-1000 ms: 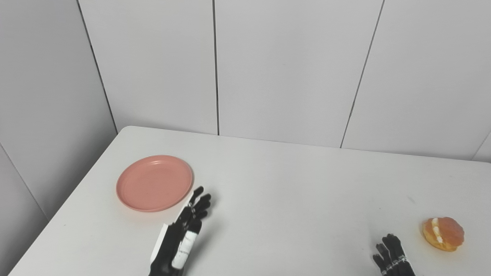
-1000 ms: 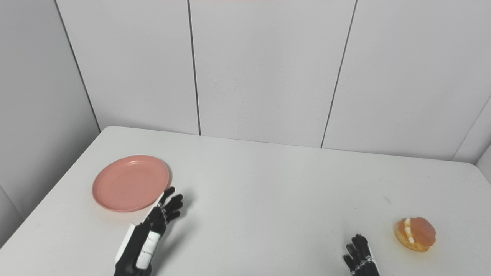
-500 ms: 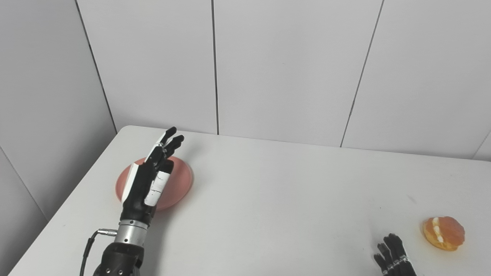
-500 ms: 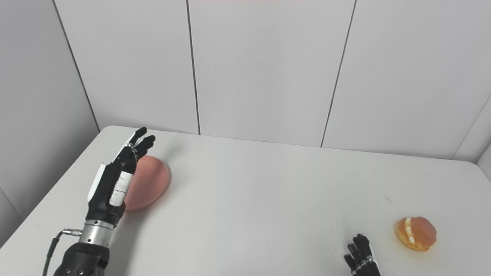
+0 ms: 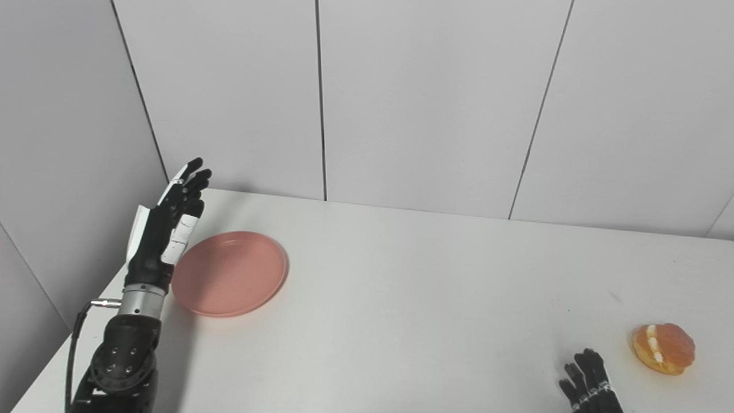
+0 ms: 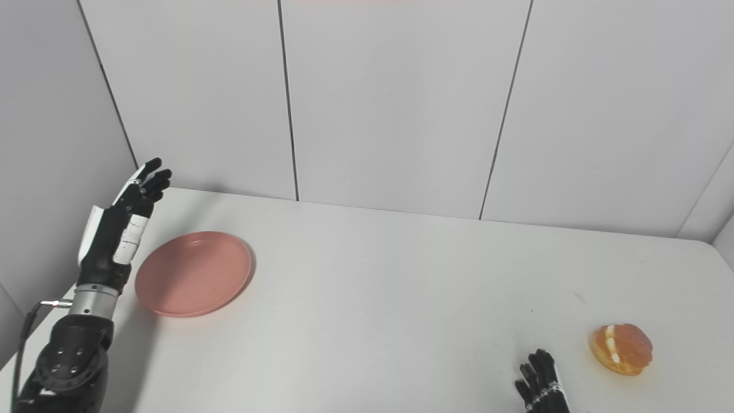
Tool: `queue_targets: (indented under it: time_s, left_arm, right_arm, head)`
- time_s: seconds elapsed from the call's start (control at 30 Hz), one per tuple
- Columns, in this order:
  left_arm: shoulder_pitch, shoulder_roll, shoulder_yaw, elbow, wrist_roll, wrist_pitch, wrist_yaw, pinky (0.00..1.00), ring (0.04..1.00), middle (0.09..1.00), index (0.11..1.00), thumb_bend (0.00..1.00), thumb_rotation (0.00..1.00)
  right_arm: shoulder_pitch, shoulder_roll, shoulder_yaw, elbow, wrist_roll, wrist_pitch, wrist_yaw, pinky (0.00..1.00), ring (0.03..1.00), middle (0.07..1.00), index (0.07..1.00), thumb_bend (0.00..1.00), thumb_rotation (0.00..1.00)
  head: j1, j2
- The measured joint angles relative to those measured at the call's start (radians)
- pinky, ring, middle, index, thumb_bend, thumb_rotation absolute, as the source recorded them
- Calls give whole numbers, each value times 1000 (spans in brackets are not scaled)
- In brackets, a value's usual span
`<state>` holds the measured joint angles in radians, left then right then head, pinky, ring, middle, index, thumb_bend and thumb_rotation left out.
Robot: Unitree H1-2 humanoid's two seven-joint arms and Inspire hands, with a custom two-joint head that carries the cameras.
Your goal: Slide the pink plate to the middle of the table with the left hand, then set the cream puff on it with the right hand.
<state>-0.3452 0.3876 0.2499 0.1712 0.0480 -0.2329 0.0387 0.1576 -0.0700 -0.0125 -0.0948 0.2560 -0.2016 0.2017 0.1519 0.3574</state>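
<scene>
1. Two task steps are required; judging from the layout, neither is complete.
2. Plate position: the pink plate (image 5: 229, 273) lies flat near the left end of the table (image 5: 436, 298), well apart from the table's middle. The slide is not yet done.
3. Left hand (image 5: 165, 226): raised above the table's left edge, just beside the plate's left rim, fingers extended and apart, holding nothing. No contact with the plate is visible.
4. Cream puff (image 5: 663, 348): rests on the table near the right end, well apart from the plate. Placement is not yet done.
5. Right hand (image 5: 588, 385): low at the bottom edge, near the cream puff but not touching it. Only its fingers show, extended; it grips nothing.
6. Remaining: push the plate rightward to the middle, then grasp the puff and set it on the plate.
</scene>
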Motion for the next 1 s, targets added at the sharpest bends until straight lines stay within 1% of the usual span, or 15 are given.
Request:
queue_targets:
  time_s: [0.13, 0.2, 0.27, 0.37, 0.47, 0.6, 0.67, 0.7, 0.73, 0.83, 0.9, 1.0]
  left_arm:
    - [-23, 23, 4, 104, 18, -44, 12, 870, 876, 868, 881, 865, 995]
    - [-34, 30, 4, 155, 23, -64, 20, 890, 879, 868, 878, 869, 991]
    - [-46, 33, 8, 206, 23, -66, 27, 899, 885, 874, 886, 874, 984]
    - [-48, 33, 13, 235, 19, -65, 35, 900, 892, 882, 903, 852, 981]
    - [-54, 33, 20, 274, 13, -68, 43, 854, 881, 873, 881, 817, 975]
    - [-66, 33, 28, 348, -21, -74, 42, 877, 895, 875, 873, 927, 935]
    - [-81, 33, 33, 411, -48, -82, 33, 884, 899, 876, 869, 959, 920]
    - [-87, 33, 37, 440, -62, -85, 28, 884, 892, 864, 852, 991, 909]
    - [-90, 33, 39, 468, -75, -92, 24, 883, 891, 863, 851, 993, 909]
    - [-116, 33, 48, 550, -111, -100, 16, 840, 894, 863, 844, 1000, 896]
    - [-148, 35, 66, 611, -159, -108, -5, 856, 902, 880, 852, 1000, 891]
    - [-181, 35, 85, 664, -211, -108, -27, 875, 898, 882, 858, 1000, 904]
  right_arm:
    - [0, -1, 0, 0, 0, 0, -1, 1000, 1000, 999, 981, 786, 996]
    - [0, -1, 1, 0, 0, 0, -1, 1000, 995, 999, 980, 792, 998]
    - [0, -1, 1, 0, 0, 0, -1, 1000, 993, 998, 978, 796, 1000]
    - [0, -2, 1, -1, 0, 0, -1, 1000, 992, 998, 977, 798, 1000]
    - [0, -2, 1, -1, 0, 0, -1, 1000, 988, 996, 975, 801, 996]
    - [0, -2, 1, -1, 0, 0, -1, 1000, 988, 993, 970, 809, 991]
    - [0, -2, 1, -1, 0, 0, -2, 1000, 985, 990, 969, 810, 992]
    - [0, -2, 1, -2, 0, 0, -2, 1000, 987, 991, 971, 802, 997]
    - [1, -2, 1, -3, 0, 0, -2, 1000, 987, 991, 972, 802, 998]
    - [2, -2, 1, -4, 0, 0, -5, 1000, 992, 996, 973, 805, 994]
    - [5, -3, 2, -7, 0, 0, -8, 1000, 991, 996, 973, 803, 997]
    - [6, -4, 4, -8, -1, 1, -10, 1000, 986, 994, 974, 806, 1000]
  head:
    - [5, 11]
    - [5, 12]
    - [3, 18]
    - [3, 20]
    - [3, 20]
    - [-2, 26]
    - [-2, 26]
    - [-3, 31]
    - [-3, 31]
    - [-3, 34]
    - [-6, 37]
    - [-8, 38]
